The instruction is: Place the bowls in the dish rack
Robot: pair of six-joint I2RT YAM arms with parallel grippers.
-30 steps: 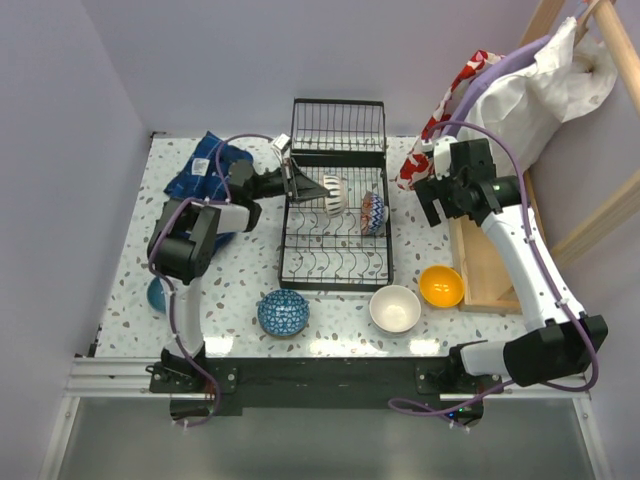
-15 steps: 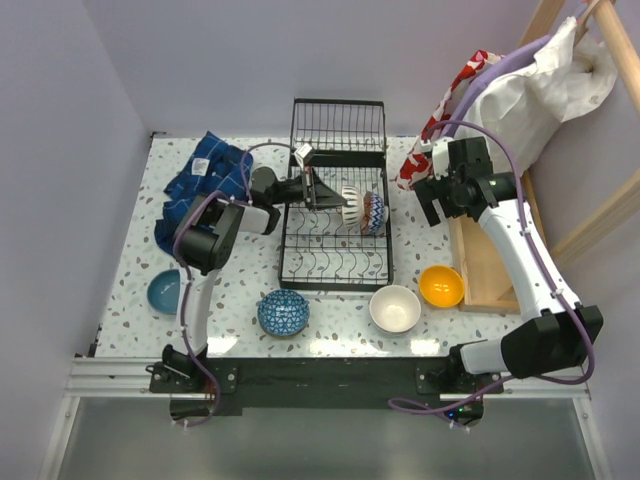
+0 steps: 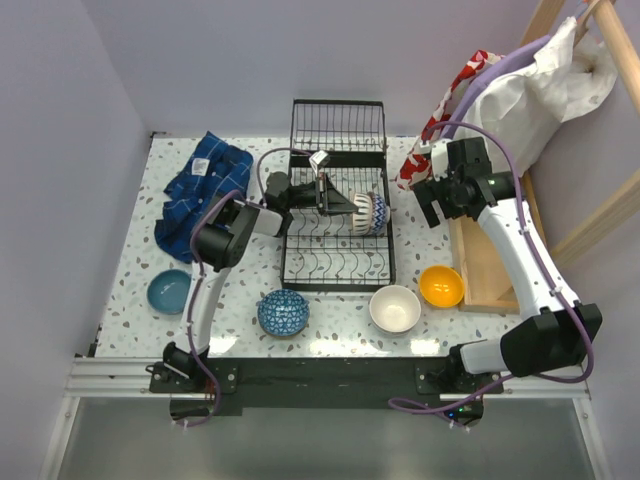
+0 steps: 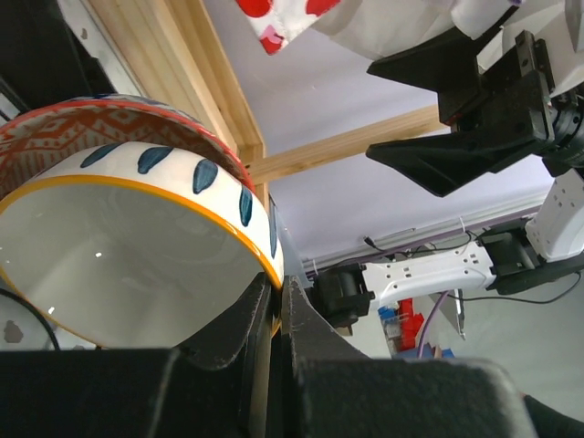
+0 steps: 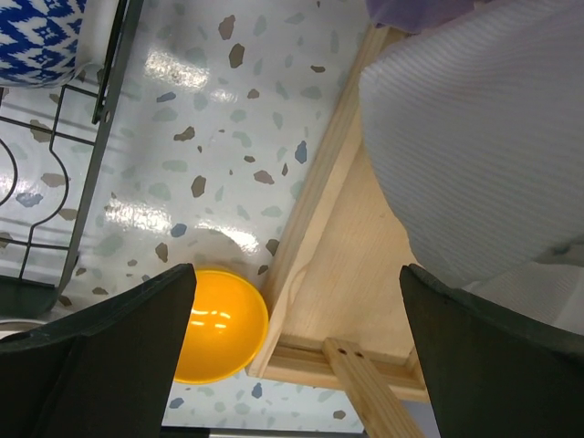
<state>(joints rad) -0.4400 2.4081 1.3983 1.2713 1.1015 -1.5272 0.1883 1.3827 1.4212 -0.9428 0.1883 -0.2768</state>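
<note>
Firmly in the left pincer [image 4: 276,290], tight on its rim: white bowl [image 4: 119,265] over dish rack [image 3: 335,264].

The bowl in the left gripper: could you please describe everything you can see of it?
The bowl looks glazed ceramic: glossy white inside, orange rim, dark blue teardrop marks outside. It is held on edge over the dish rack, its rim pinched by the left gripper, close beside a red-patterned bowl.

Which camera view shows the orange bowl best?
The top external view: the orange bowl is whole there, beside the wooden tray. The right wrist view shows it partly hidden behind a finger. The left wrist view does not show it.
</note>
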